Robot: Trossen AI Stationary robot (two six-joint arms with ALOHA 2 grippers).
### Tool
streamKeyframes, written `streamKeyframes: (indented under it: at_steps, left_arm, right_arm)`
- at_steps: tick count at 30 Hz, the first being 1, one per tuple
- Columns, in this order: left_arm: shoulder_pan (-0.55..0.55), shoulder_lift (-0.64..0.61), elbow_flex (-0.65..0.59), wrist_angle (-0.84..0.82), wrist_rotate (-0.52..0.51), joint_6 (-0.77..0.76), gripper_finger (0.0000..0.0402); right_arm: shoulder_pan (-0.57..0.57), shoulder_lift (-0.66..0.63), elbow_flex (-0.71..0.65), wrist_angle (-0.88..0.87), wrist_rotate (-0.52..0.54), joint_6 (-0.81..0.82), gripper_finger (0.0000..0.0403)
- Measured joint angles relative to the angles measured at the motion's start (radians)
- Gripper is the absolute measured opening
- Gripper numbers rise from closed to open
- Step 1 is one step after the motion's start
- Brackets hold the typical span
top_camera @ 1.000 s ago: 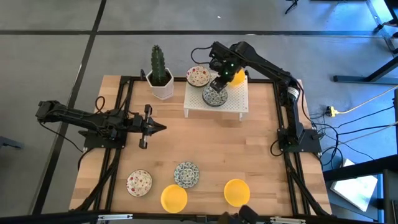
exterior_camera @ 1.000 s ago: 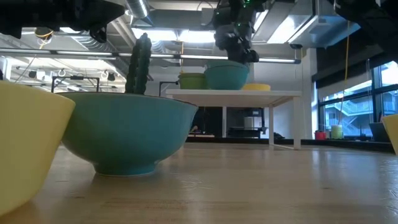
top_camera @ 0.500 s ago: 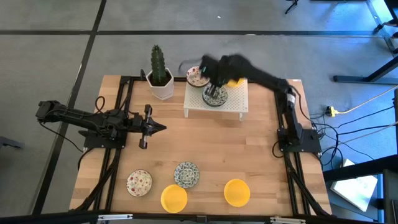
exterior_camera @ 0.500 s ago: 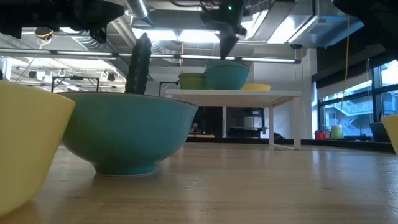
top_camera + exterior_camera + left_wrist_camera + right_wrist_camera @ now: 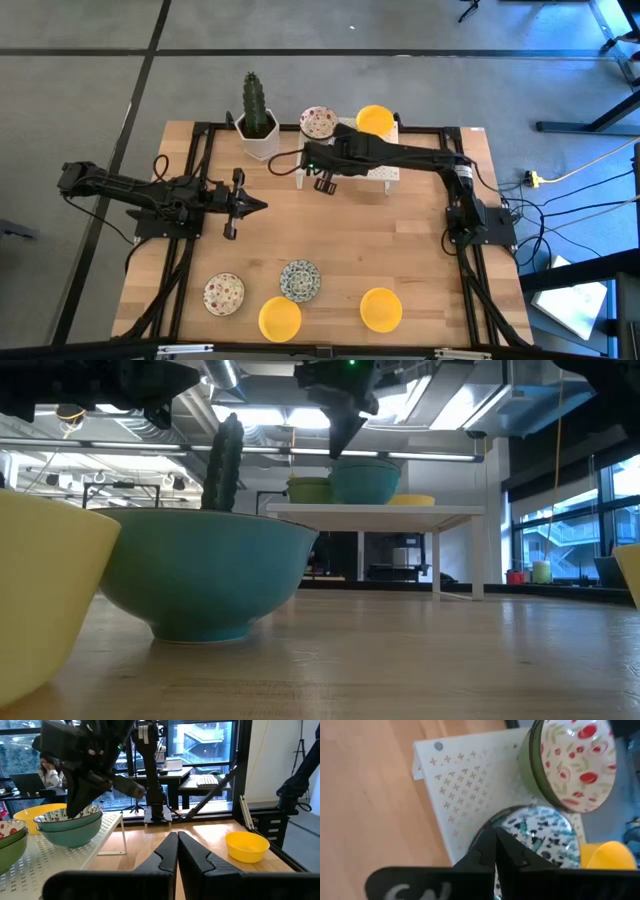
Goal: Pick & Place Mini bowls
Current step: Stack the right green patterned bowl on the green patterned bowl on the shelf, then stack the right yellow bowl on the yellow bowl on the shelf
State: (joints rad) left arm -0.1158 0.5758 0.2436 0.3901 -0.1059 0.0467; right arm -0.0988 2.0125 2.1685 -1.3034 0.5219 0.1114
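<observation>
Right gripper [image 5: 322,170] hangs over the near-left corner of the white rack [image 5: 387,172], fingers pressed together, holding nothing. 5 mini bowls sit on the rack: 2 red-speckled [image 5: 574,764], 2 blue-green patterned [image 5: 540,834], 1 yellow [image 5: 374,119]; 4 more lie along the table's near edge. Left gripper [image 5: 252,205] waits at table left, fingers closed and empty.
</observation>
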Motion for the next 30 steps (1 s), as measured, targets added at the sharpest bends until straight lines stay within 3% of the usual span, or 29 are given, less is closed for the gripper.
streamKeyframes:
  at_steps: [7, 15, 24, 30]
  left_arm:
    - [0.0, 0.0, 0.0, 0.0, 0.0, 0.0, 0.0006]
    - [0.0, 0.0, 0.0, 0.003, 0.0, 0.0, 0.0006]
    - [0.0, 0.0, 0.0, 0.007, 0.003, 0.005, 0.0006]
    - [0.0, 0.0, 0.0, -0.006, 0.064, -0.061, 0.0006]
  right_arm:
    - [-0.024, 0.0, 0.0, -0.018, -0.067, 0.064, 0.0001]
    - [-0.022, -0.002, 0.06, -0.025, 0.011, 0.001, 0.0001]
    - [-0.058, -0.002, 0.144, -0.024, -0.002, -0.06, 0.0001]
    - [-0.088, -0.002, 0.145, -0.025, -0.117, -0.075, 0.0001]
